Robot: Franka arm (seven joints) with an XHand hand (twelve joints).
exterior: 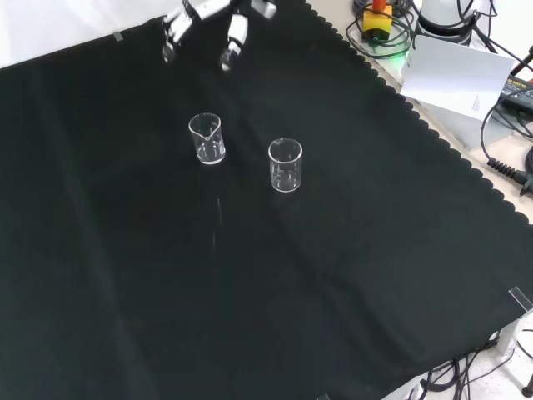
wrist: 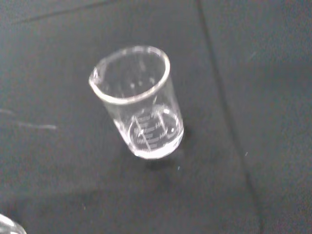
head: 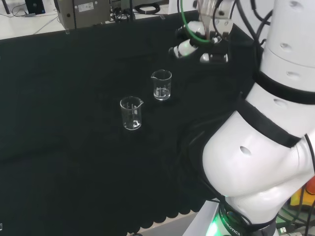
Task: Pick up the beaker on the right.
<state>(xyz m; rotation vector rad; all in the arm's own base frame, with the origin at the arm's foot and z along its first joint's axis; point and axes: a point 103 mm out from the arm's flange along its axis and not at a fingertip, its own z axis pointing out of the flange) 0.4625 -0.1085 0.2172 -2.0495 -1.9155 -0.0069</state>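
Two small clear beakers stand upright on the black cloth (head: 74, 162), apart from each other and apart from the hand. In the head view the right-hand beaker (head: 161, 84) is the one nearer the arm's side of the bench; it has a rolled rim with a small pouring spout, straight walls, faint white graduation marks and a thick round base that catches the light. In the front view the same beaker (exterior: 206, 138) stands to the left and a little farther off than its neighbour, its spout turned toward the camera. The wrist view looks down into this beaker (wrist: 139, 102) at a slant: the glass is thin and shiny, printed scale lines show on the wall, and the bottom looks like a bright disc; I cannot tell whether anything is inside. The other beaker (head: 131, 113), (exterior: 286, 165) is of similar shape and equally clear. The cloth is matt, slightly creased, with a scalloped edge. The hand (head: 199, 43) hangs above the cloth to the right of the beakers in the head view, at the far top in the front view (exterior: 208, 21), its white fingers (exterior: 235, 37) spread apart and pointing down, holding nothing.
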